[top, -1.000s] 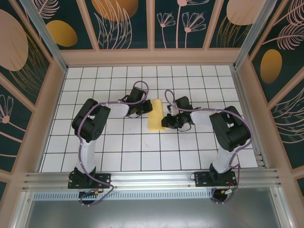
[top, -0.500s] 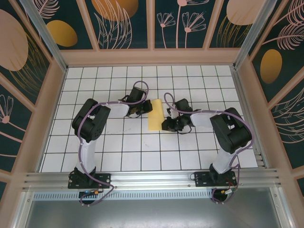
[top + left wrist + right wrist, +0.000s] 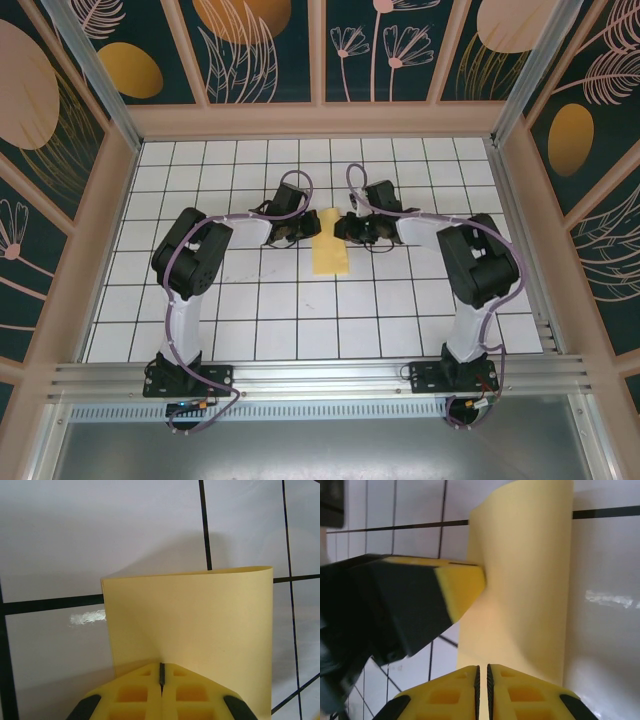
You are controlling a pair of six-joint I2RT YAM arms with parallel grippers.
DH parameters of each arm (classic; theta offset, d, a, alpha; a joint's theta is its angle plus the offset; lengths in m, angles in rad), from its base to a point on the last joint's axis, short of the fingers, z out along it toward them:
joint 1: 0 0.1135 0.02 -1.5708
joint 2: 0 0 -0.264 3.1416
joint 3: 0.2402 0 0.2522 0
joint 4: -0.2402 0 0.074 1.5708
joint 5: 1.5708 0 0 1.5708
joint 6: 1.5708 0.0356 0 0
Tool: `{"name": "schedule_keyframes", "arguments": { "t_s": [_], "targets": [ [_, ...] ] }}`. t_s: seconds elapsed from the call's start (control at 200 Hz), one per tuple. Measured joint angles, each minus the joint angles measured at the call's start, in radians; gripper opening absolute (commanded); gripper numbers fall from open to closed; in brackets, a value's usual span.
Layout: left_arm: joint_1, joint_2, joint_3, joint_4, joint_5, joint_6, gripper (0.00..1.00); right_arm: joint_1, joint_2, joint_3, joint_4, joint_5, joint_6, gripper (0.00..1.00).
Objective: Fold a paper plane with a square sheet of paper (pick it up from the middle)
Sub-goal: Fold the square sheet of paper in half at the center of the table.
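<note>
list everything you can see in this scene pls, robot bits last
sheet of paper: one, pale yellow, folded over, mid-table between the grippers
table: one, white tiles, black grid lines
wall panels: dark teal with plant prints, tan frames, three sides
rail: one, silver, near edge
left arm, right arm: black and pale grey, bases at the rail
left gripper: yellow fingers, shut on the paper's left edge
right gripper: yellow fingers, slightly open, at the paper's right edge

Tabletop (image 3: 250, 340): white, glossy, black grid lines, directly beneath left gripper (image 3: 303, 231) and right gripper (image 3: 346, 228) | Back wall (image 3: 270, 50): wood-framed dark teal panels, pale floral linework, orange ovals, beyond both grippers | Side walls (image 3: 60, 150): same pattern, outboard of each gripper | Aluminium rail (image 3: 320, 378): silver, on the near side of both grippers | Grey metal sheet (image 3: 320, 445): on the near side of the rail
</note>
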Motion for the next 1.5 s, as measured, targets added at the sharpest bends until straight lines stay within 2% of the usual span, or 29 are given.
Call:
{"name": "schedule_keyframes", "arguments": {
  "t_s": [0.195, 0.63, 0.996, 1.306, 1.501],
  "targets": [
    [0.0, 0.0, 0.0, 0.0, 0.0, 0.0, 0.01, -0.017, 0.064, 0.003, 0.001, 0.01, 0.031, 0.12],
    [-0.002, 0.0, 0.0, 0.0, -0.007, 0.0, 0.01, -0.029, 0.055, -0.007, 0.013, 0.033, 0.062, 0.13],
    [-0.002, 0.0, 0.0, 0.0, -0.008, 0.0, 0.01, -0.03, 0.113, 0.12, 0.035, 0.048, 0.063, 0.13],
    [-0.002, 0.0, 0.0, -0.001, -0.008, 0.0, 0.01, -0.036, 0.16, 0.15, -0.005, 0.135, 0.081, 0.13],
    [-0.002, 0.0, 0.0, -0.001, -0.008, 0.0, 0.01, -0.036, 0.16, 0.182, -0.011, 0.142, 0.08, 0.13]
  ]
}}
